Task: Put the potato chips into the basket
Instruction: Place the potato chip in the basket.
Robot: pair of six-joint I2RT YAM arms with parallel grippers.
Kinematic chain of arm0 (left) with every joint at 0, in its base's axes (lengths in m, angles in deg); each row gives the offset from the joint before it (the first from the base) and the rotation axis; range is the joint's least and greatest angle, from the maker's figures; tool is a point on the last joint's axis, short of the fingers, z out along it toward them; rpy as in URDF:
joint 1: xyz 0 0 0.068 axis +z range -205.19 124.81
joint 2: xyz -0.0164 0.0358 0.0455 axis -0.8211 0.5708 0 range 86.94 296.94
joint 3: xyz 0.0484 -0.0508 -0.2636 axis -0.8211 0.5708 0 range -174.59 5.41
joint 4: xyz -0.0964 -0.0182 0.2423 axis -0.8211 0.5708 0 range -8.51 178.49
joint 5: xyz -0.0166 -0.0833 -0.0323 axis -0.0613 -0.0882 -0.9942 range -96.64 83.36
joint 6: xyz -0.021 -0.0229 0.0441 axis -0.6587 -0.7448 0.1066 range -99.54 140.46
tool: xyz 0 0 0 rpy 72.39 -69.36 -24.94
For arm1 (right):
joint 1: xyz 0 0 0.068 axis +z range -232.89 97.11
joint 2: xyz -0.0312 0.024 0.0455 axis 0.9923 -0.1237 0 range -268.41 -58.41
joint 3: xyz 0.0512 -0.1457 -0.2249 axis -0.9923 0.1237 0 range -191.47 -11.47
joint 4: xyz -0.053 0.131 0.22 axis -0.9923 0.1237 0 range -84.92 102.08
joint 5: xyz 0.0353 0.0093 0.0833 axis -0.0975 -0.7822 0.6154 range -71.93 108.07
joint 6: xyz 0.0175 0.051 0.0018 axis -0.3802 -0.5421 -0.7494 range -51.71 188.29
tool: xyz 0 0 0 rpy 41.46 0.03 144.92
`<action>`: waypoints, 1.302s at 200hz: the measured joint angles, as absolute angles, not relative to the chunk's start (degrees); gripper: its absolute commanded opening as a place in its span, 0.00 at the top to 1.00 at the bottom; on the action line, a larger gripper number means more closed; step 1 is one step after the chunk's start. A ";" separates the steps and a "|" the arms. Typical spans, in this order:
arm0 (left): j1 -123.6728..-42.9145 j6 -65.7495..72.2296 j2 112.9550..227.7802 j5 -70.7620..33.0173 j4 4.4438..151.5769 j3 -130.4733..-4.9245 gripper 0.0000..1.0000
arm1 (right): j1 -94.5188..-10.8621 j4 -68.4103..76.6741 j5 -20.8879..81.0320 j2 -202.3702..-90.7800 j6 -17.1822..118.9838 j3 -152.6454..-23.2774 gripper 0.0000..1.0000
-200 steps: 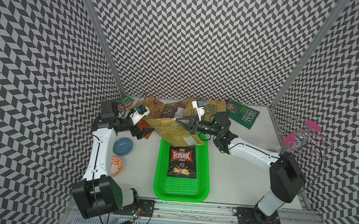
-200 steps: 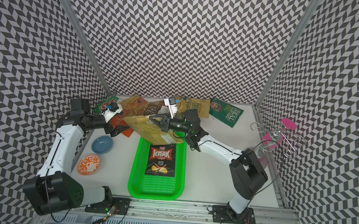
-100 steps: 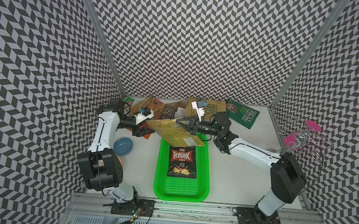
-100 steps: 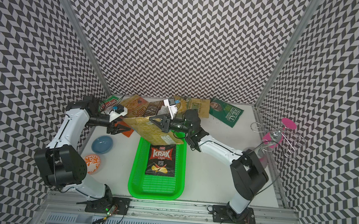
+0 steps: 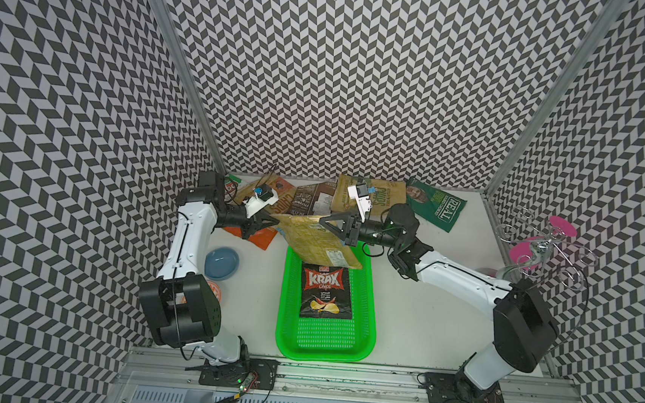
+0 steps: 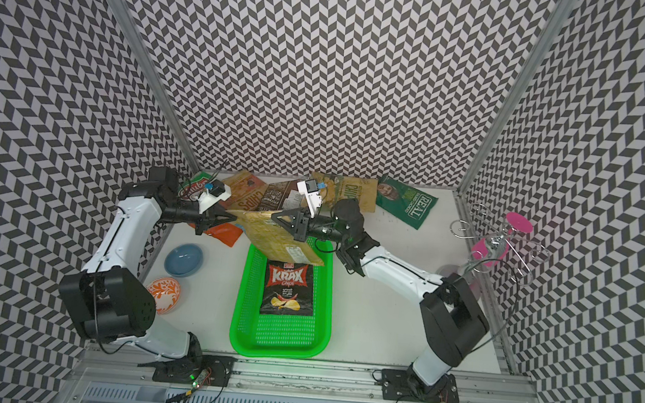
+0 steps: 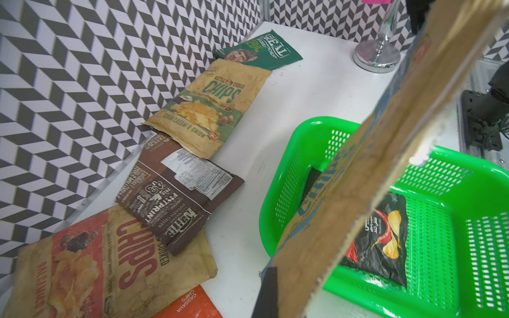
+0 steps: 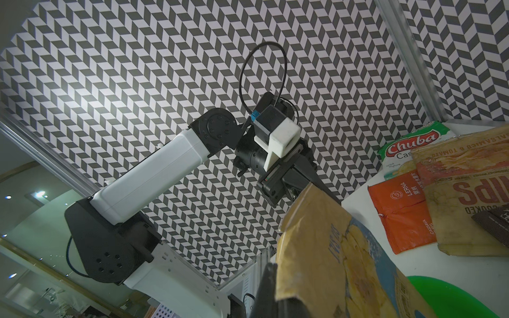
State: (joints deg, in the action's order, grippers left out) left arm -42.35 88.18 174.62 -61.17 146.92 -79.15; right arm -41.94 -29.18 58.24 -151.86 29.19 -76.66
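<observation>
A tan chips bag (image 5: 321, 241) hangs tilted over the far end of the green basket (image 5: 365, 332), held from both sides. My left gripper (image 5: 269, 220) is shut on its left corner, and my right gripper (image 5: 321, 220) is shut on its top edge. In the left wrist view the bag (image 7: 358, 176) crosses in front of the basket (image 7: 468, 165). A black KRAX bag (image 5: 321, 291) lies flat inside the basket. Along the back wall lie the REAL bag (image 5: 436, 209), a tan CHIPS bag (image 5: 386, 193), the brown Kettle bag (image 5: 307, 201), another CHIPS bag (image 5: 279, 203), the orange bag (image 5: 261, 237) and the Chuba bag (image 5: 231, 187).
A blue bowl (image 5: 221, 263) and an orange patterned bowl (image 6: 164, 294) sit left of the basket, beside the left arm. A chrome rack with pink discs (image 5: 537, 247) stands at the right edge. Patterned walls close in the table on three sides.
My left gripper moved slightly at the hanging bag's left corner and closed on it. The right gripper kept its hold on the bag in place.
</observation>
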 measured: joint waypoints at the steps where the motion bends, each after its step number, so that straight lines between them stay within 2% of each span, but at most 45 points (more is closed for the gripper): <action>1: -42.35 88.01 174.55 -61.14 146.77 -79.15 1.00 | -41.94 -29.18 58.19 -151.79 29.19 -76.57 1.00; 125: -50.70 72.53 165.22 -58.08 137.50 -74.12 1.00 | -47.43 -25.29 56.68 -149.74 31.01 -73.16 1.00; 212: -52.17 64.18 156.04 -56.14 134.00 -66.19 1.00 | -48.78 -19.74 59.02 -158.79 33.50 -86.41 1.00; 260: -52.56 59.62 155.49 -52.07 127.84 -63.70 1.00 | -49.09 -18.73 59.50 -163.03 33.83 -91.17 1.00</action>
State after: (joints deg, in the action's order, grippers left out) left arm -52.56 59.62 155.49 -52.07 127.84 -63.70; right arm -49.09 -18.73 59.50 -163.03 33.83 -91.17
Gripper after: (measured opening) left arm 0.041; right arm 0.044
